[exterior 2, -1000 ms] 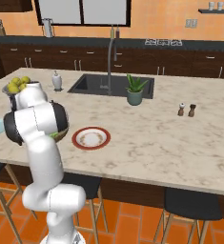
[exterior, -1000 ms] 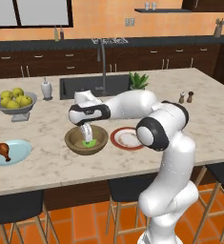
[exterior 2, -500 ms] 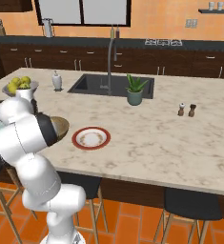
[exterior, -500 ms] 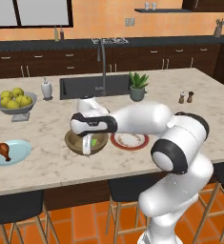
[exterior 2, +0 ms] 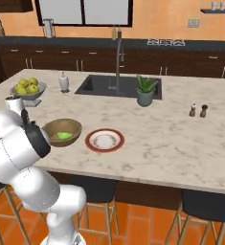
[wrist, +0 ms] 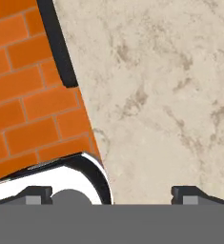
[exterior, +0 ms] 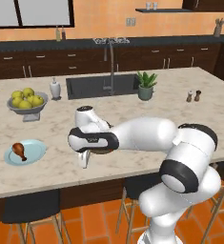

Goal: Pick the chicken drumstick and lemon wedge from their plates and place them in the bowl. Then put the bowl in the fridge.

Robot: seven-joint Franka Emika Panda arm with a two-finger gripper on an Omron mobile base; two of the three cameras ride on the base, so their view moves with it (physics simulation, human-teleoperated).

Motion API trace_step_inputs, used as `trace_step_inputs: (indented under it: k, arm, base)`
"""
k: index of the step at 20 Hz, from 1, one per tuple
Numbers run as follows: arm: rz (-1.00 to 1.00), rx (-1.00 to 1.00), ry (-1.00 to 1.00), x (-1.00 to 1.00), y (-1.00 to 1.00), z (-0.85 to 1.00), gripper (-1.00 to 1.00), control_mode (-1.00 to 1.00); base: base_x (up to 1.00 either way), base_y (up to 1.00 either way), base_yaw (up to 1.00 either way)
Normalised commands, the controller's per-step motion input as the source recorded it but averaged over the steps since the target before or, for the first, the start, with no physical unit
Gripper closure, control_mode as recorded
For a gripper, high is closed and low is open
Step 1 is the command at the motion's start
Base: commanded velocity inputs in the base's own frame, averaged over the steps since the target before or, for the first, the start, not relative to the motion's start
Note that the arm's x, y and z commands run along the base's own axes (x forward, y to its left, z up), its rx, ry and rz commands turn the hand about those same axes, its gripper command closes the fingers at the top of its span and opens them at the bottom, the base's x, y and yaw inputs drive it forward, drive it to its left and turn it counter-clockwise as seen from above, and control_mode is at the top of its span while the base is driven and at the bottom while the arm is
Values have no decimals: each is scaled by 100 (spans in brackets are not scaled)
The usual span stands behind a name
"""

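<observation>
Pincer (exterior: 85, 161) spread wide, empty, above counter (exterior: 61, 167) edge; fruit bowl (exterior: 27, 102) well left.

The pale marble island surface (exterior: 61, 164) lies bare along its front edge between the pale blue round plate (exterior: 33, 151) at the left and the white arm, so there is passing room there. The small reddish-brown chicken drumstick (exterior: 19, 150) sits on that plate, with open marble all around the rim. Behind it stands the grey metal footed fruit bowl (exterior: 27, 107), well apart. The round brown wooden bowl (exterior 2: 62, 132) and the white plate with a red-brown rim (exterior 2: 104, 140) stand just beside each other. In the hand view the fingers (wrist: 189, 194) stand wide over bare marble at the surface's edge.
</observation>
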Motion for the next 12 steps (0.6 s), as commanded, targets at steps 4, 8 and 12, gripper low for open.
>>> trace_step_inputs:
  k: [4, 8, 12]
  arm:
    - [0, 0, 0, 0, 0, 0, -100, 100]
    - [0, 0, 0, 0, 0, 0, -100, 100]
    - [0, 0, 0, 0, 0, 0, -100, 100]
  base:
    - [39, 100, -18]
    - [44, 100, -17]
    - [20, 100, -11]
